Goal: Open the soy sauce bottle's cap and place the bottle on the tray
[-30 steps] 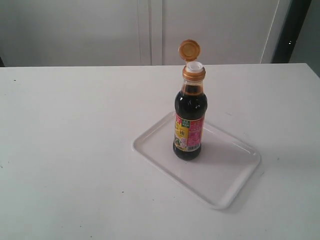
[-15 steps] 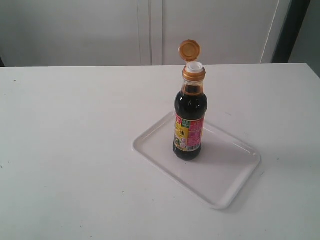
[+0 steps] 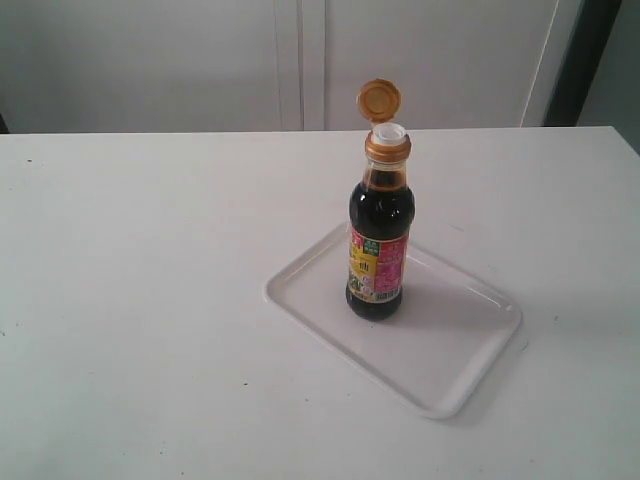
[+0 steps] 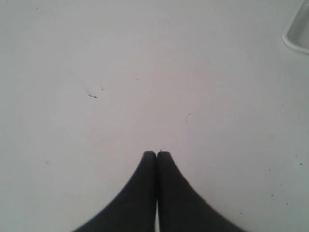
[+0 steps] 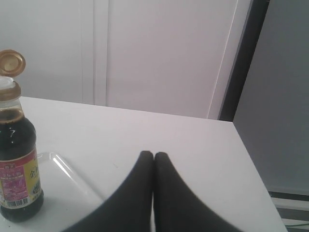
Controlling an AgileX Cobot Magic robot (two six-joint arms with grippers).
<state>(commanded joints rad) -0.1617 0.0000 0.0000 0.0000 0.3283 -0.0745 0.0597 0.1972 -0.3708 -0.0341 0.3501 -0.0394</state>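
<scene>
Two arms are off the work, each with its black fingers pressed together on nothing: the left gripper (image 4: 156,153) hangs over bare tabletop (image 3: 140,260) with only a corner of the tray (image 4: 298,35) at the edge of its wrist view, and the right gripper (image 5: 153,154) hovers near the tray, beside the bottle. The soy sauce bottle (image 3: 379,250) stands upright inside the tray (image 3: 440,400), toward the tray's far-left part and well within its low rim. The cap (image 3: 379,100) is flipped back on its hinge above the golden collar, exposing the white spout (image 3: 389,131). Judged from this layout, both parts of the task appear complete. The step in hand is therefore a clean retreat: keep both arms clear of the bottle, avoid brushing the raised cap or the tray rim, and leave the open bottle undisturbed so nothing spills.
</scene>
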